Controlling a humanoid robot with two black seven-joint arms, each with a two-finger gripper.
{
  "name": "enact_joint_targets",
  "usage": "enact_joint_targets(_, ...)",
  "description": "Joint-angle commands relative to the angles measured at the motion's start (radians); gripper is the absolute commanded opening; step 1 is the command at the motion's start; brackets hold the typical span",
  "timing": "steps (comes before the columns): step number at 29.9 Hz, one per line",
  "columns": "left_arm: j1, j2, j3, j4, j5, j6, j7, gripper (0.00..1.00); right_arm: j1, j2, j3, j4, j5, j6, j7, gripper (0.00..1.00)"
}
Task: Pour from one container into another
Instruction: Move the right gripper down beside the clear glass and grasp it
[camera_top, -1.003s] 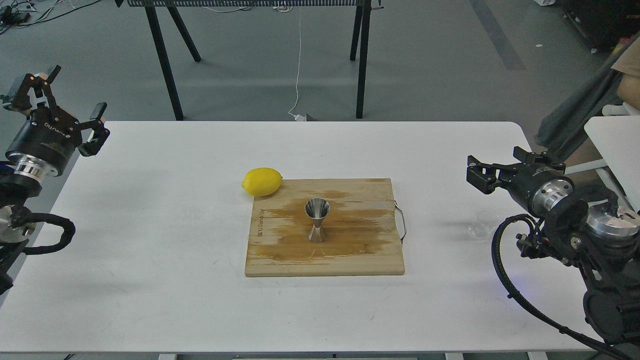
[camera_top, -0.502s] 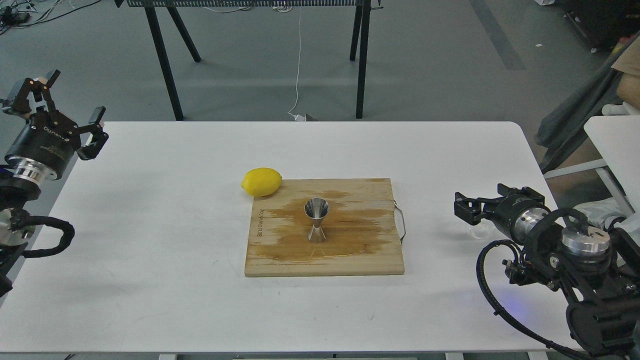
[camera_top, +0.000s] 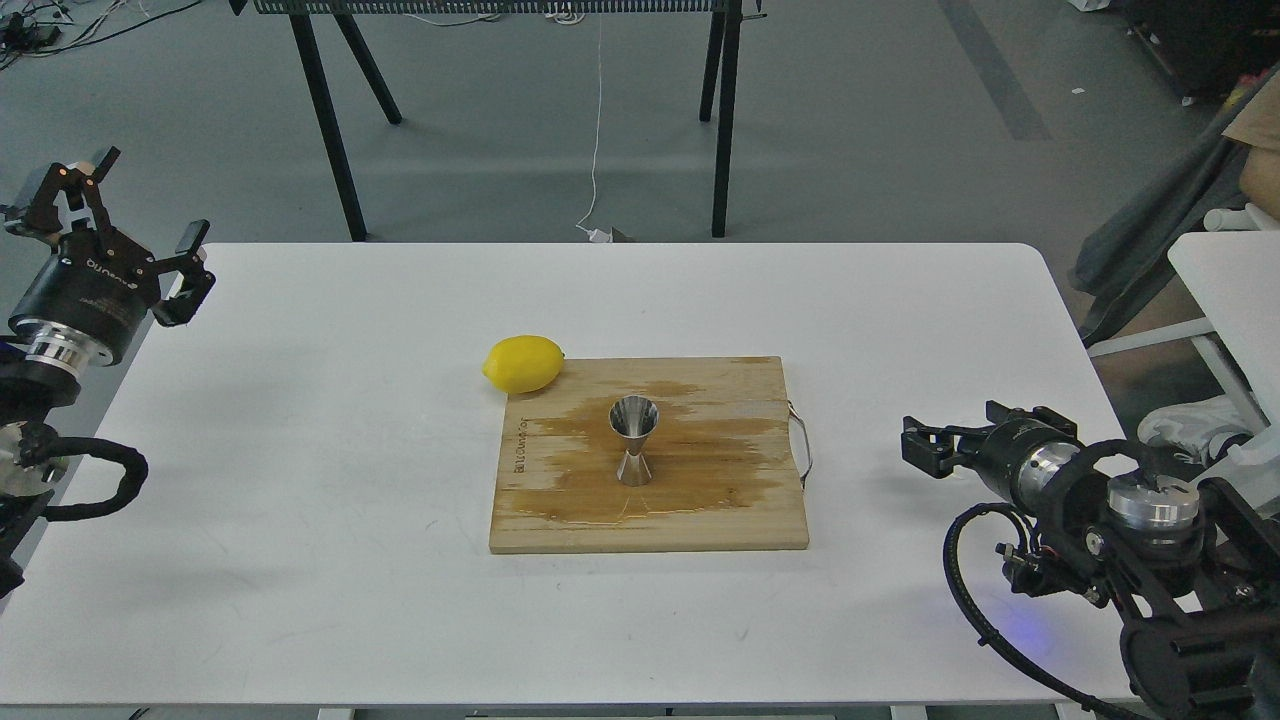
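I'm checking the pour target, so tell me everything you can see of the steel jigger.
The jigger is shiny stainless steel, hourglass-shaped: two cones joined at a narrow waist. It stands upright, the wider cone on top with its mouth open; what is inside cannot be made out. It rests near the middle of the wooden cutting board, on a dark wet-looking patch. Nothing else touches it.

The white table (camera_top: 300, 480) carries a wooden board (camera_top: 700, 520) and a lemon (camera_top: 523, 363).

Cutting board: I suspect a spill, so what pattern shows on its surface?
Pale wood cutting board with a darker wet-looking patch around the jigger; head view.
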Motion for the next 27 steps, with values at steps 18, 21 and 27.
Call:
enact_joint_targets(18, 0.002, -0.011, 0.001, 0.046, 0.0, 0.0, 0.0, 0.98, -0.007, -0.03, 0.036, -0.002, 0.0, 0.0, -0.018, 0.99)
enact_joint_targets(21, 0.002, -0.012, 0.003, 0.052, 0.0, 0.0, 0.0, 0.98, -0.007, -0.035, 0.045, -0.014, 0.0, 0.0, -0.018, 0.99)
enact_joint_targets(27, 0.002, -0.012, 0.001, 0.054, 0.0, 0.0, 0.0, 0.98, -0.008, -0.038, 0.051, -0.031, 0.0, 0.0, -0.029, 0.99)
